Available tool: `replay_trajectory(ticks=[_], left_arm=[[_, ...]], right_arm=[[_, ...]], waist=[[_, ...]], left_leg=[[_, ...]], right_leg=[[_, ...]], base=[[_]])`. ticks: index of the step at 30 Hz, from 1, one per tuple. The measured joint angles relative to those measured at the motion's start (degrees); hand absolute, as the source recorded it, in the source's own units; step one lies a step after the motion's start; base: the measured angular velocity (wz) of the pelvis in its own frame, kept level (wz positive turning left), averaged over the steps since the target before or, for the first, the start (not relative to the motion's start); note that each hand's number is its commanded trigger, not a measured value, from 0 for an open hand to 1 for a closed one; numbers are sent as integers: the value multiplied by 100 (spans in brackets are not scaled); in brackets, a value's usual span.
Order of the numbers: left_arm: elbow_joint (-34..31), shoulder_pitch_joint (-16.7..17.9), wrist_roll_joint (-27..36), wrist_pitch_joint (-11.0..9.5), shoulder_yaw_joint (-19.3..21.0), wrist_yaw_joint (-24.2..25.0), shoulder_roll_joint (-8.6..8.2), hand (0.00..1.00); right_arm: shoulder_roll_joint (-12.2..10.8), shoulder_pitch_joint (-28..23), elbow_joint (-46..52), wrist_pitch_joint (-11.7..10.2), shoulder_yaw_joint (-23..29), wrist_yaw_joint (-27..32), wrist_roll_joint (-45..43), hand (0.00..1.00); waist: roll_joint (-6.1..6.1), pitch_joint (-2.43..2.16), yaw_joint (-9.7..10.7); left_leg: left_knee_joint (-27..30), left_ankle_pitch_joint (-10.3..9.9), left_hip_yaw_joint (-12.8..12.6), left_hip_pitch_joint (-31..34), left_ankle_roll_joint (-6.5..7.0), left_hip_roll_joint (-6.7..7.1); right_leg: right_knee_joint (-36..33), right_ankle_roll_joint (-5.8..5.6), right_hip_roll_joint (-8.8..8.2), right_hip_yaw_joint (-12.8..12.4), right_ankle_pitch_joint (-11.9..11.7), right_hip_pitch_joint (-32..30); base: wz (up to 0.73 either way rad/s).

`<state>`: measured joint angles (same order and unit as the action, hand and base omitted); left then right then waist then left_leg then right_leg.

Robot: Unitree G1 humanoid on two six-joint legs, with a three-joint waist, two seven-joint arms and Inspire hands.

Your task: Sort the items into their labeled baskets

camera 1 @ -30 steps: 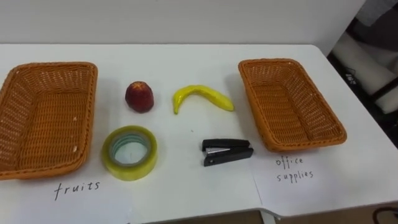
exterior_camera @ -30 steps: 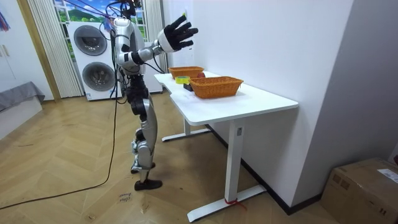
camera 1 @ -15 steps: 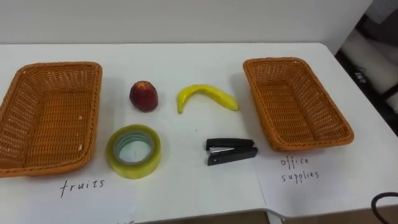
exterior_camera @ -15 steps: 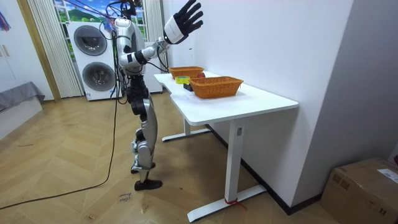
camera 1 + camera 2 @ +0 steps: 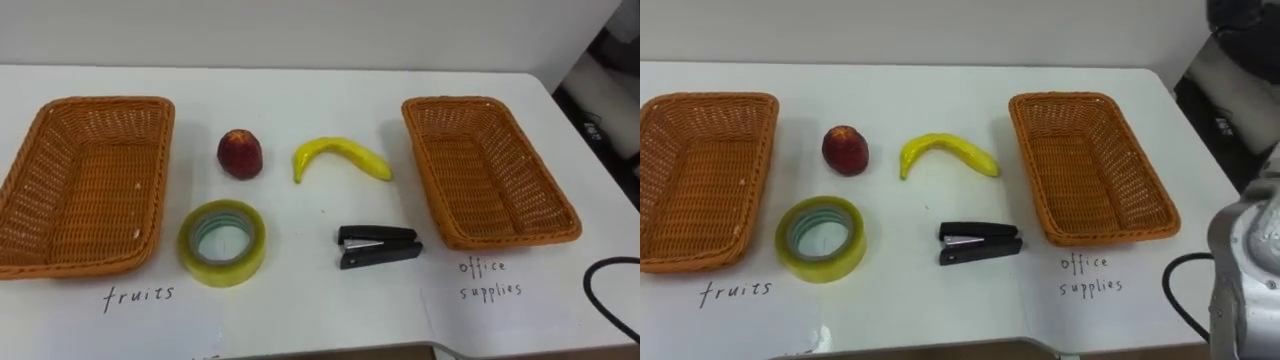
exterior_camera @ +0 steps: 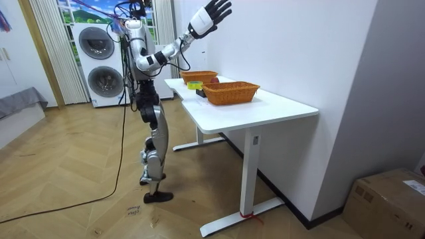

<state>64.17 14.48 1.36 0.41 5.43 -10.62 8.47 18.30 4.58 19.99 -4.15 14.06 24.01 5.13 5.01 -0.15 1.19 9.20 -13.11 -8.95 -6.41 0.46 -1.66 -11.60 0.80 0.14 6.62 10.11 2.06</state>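
Worktop (image 5: 300,90) findings for your record: a white surface carries two wicker baskets, with four loose items between them.

1. The left basket (image 5: 85,190) sits at the robot's left, with a handwritten label (image 5: 138,296) on the worktop in front of it. The right basket (image 5: 485,175) sits at the robot's right, with a second handwritten label (image 5: 490,280) in front of it.
2. None of the four items is in a basket; all lie on the worktop.
3. The red fruit (image 5: 240,154) stands just right of the left basket, clear of its rim. The banana (image 5: 340,158) lies to the right of the fruit, between it and the right basket, touching neither.
4. The tape roll (image 5: 222,275) lies flat in front of the red fruit, close beside the left basket's near right corner, with a narrow gap showing. The stapler (image 5: 378,246) lies in front of the banana, its right end near the right basket's near left corner but apart from it.
5. In the room view your robot stands upright on the wooden floor (image 6: 80,199) at the worktop's side, towards the room view's left, with two stacked washing machines (image 6: 103,63) behind it.
6. Its right arm reaches up and forward. The right hand (image 6: 214,12) is held high above the worktop by the white wall (image 6: 285,46), fingers spread wide and holding nothing.
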Motion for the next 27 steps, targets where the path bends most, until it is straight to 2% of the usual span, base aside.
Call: replay_trajectory(ticks=[7,13,16,21,27], left_arm=[[60,3,-109,-14,0,30,6,0],[67,15,-111,-16,-1,45,50,0],[78,0,-111,-15,-9,54,82,0],[111,-44,-109,-18,-124,118,125,0],[110,-180,-93,-31,-195,153,133,0]], right_arm=[[-1,0,0,54,-387,-737,-127,0],[-1,-1,-1,54,-397,-1210,-220,0],[0,-1,0,54,-418,-1445,-377,0],[-2,-1,-10,54,-615,-1727,-379,0],[1,-1,-67,55,-937,-2141,-369,0]], waist=[[3,10,-36],[66,29,-50],[102,13,-57],[94,18,-56],[50,49,-162]], left_leg=[[20,1,8,-107,-1,-11],[36,0,20,-38,-8,-41],[45,2,24,-22,-10,-23],[55,4,36,-23,-9,-23],[38,3,57,-19,-10,-61]], right_leg=[[-11,12,-11,53,-9,111],[-7,26,-10,69,-37,103],[1,31,0,72,-49,98],[6,27,1,86,-55,100],[11,27,-2,130,-56,95]], base=[[0],[0],[0],[0],[1]])
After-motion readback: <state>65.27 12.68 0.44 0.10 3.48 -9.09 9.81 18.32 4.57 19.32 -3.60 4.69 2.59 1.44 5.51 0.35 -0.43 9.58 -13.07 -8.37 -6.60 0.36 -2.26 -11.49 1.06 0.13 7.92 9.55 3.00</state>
